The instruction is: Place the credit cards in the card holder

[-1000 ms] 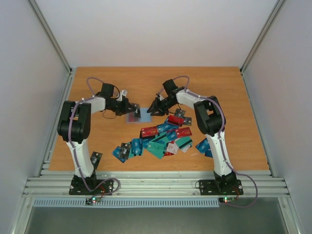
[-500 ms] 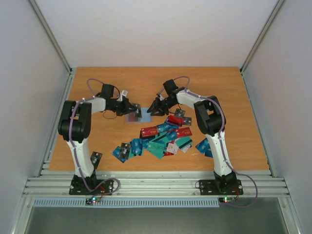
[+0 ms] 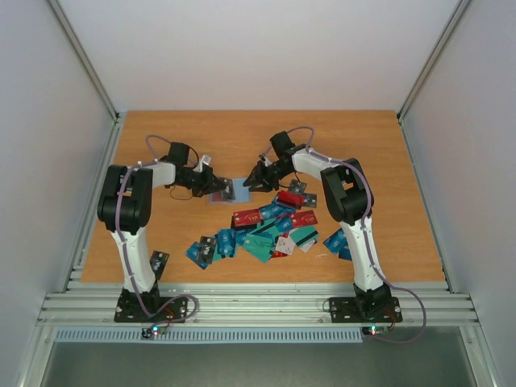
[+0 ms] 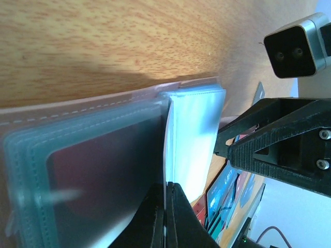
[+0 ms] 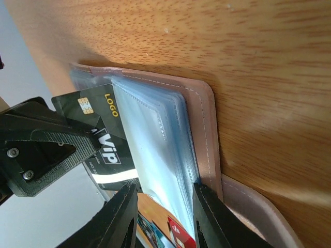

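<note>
Card holder (image 3: 219, 193) lies open on the wooden table (image 3: 379, 161), mid-table, white walls around. Left gripper (image 4: 165, 219) pinches a black card; right gripper (image 5: 164, 201) straddles the holder's edge, parted, beside the black card (image 5: 101, 137).

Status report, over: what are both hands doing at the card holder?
Left hand shut on a black card. Right hand open, straddling card holder edge. Black card at the sleeves, not in. Loose cards wait nearby.

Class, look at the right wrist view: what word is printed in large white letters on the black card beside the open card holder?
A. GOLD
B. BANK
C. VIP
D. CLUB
C: the black card at the card holder's clear pockets shows "ViP" under a gold "LOGO".
</note>
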Tool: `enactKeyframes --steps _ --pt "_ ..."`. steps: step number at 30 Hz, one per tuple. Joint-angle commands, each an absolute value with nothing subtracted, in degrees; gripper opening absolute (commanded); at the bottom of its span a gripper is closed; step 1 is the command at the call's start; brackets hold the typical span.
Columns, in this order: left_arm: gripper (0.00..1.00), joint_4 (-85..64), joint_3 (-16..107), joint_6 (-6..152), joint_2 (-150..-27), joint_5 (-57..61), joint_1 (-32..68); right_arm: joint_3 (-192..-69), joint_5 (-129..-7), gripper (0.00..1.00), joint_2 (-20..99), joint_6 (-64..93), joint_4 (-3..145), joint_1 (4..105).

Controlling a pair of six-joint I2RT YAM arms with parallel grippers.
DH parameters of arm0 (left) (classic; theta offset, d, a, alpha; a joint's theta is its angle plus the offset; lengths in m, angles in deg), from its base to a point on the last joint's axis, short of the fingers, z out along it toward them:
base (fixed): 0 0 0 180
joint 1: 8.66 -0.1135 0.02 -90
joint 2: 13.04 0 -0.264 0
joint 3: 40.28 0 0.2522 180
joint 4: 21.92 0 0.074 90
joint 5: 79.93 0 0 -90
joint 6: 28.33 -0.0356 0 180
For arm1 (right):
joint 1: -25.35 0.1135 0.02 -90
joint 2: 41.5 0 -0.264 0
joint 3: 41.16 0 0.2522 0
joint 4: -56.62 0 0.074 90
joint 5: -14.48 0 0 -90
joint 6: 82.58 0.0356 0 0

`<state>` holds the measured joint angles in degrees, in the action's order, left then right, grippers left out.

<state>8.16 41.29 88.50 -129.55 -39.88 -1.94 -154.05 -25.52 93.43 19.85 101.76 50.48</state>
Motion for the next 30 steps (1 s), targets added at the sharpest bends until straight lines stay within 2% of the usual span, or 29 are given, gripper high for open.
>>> enactKeyframes --steps 1,20,30 --pt "0.00 11.5 42.8 89.8 -131.0 -39.0 -2.3 -153.4 -27.1 0.31 96.6 20.6 101.7 50.7" --pt "0.00 13.4 45.0 89.1 -134.0 -42.8 -2.1 -153.5 -26.4 0.31 96.9 20.4 101.8 50.7" --pt "0.00 19.3 48.0 84.9 -135.0 -43.4 -1.7 -153.7 -26.4 0.31 97.1 20.6 101.7 50.7"
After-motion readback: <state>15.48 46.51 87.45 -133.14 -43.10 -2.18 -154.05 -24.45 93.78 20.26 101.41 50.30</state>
